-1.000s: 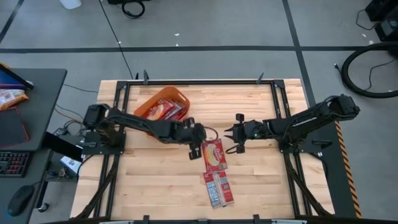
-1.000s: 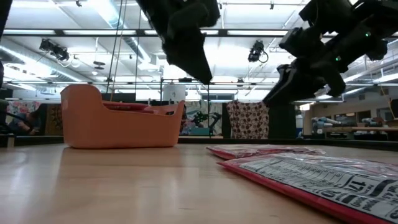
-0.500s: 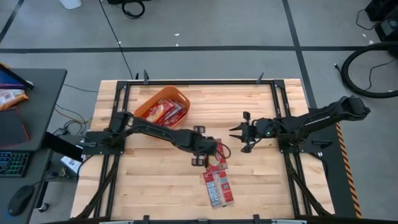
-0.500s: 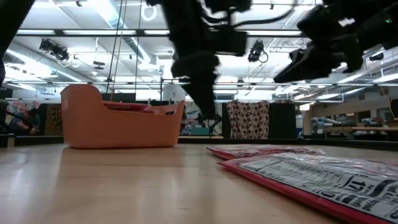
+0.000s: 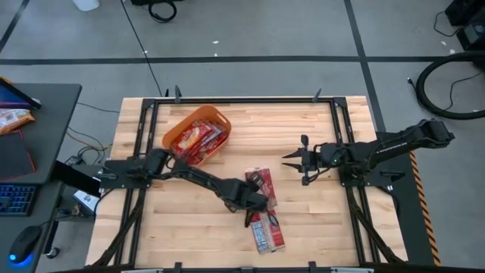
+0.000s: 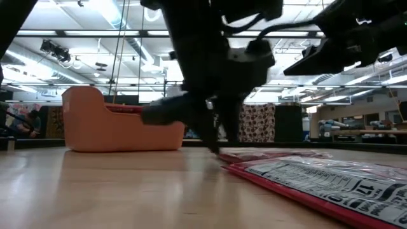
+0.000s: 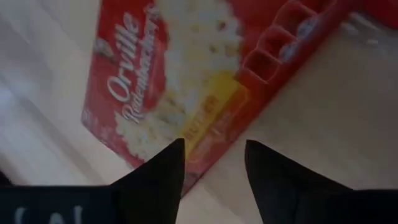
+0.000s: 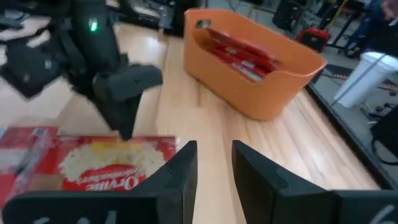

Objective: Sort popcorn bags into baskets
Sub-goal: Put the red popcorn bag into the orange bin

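One red popcorn bag (image 5: 263, 186) lies flat near the table's middle, and a second (image 5: 267, 231) overlaps its near end. My left gripper (image 7: 214, 167) is open, slanting down over the first bag's left edge (image 7: 186, 134), fingertips at table height in the low view (image 6: 216, 145). The orange basket (image 5: 173, 135) at the far left holds several red bags (image 5: 198, 135). My right gripper (image 8: 214, 163) hangs open and empty to the right of the bags (image 5: 294, 160). My left gripper's fingers (image 7: 168, 168) come down slanting from the table's left at the first bag's left edge. I cannot tell whether they touch it. The bag lies flat on the table.
Bare wood lies between the basket (image 6: 121, 127) and the bags (image 6: 318, 178). Black frame rails run along the table's edges (image 5: 144, 205). A desk with a keyboard stands beyond the left edge (image 5: 30, 144).
My left gripper has swung from above the table's middle toward the near edge and down to the first bag's left edge, rolling about its own line. My right gripper has drawn back toward the right edge and risen a little. The bags have stayed put.
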Robot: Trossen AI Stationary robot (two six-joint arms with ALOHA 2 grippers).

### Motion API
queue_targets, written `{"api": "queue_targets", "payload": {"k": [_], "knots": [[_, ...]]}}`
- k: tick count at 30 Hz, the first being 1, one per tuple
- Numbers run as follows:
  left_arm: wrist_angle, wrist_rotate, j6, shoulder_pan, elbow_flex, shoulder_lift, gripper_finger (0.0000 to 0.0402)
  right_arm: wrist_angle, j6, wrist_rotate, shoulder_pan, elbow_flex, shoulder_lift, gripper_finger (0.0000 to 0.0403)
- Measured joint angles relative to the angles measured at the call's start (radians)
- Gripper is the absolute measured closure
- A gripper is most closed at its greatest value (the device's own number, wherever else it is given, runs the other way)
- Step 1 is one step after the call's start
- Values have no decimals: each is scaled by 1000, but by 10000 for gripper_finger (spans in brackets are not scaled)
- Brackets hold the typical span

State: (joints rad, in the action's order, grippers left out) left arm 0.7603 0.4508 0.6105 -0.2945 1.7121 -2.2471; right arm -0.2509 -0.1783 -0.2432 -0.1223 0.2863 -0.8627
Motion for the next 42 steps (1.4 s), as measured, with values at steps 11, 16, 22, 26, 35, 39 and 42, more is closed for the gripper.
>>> {"api": "queue_targets", "payload": {"k": [11, 16, 22, 26, 35, 39, 42], "knots": [[-3, 23, 57, -5, 1, -24, 238, -59, 0, 13, 0, -1, -54, 298], [8, -8, 57, 8, 1, -24, 258, -73, 0, 31, 0, 0, -61, 298], [22, -35, 48, 23, 3, -30, 320, -87, -6, 39, 0, 0, -67, 298], [14, -46, 17, 26, 3, -31, 370, -96, -12, 42, 0, 0, -67, 298], [64, -66, -132, 21, 0, -2, 397, -96, -15, 54, 0, 0, -68, 298], [150, -67, -225, 26, 39, 45, 398, -98, -16, 54, 0, 0, -68, 298], [217, -58, -310, 43, 68, 83, 399, -102, -16, 55, 0, 0, -68, 298]]}}
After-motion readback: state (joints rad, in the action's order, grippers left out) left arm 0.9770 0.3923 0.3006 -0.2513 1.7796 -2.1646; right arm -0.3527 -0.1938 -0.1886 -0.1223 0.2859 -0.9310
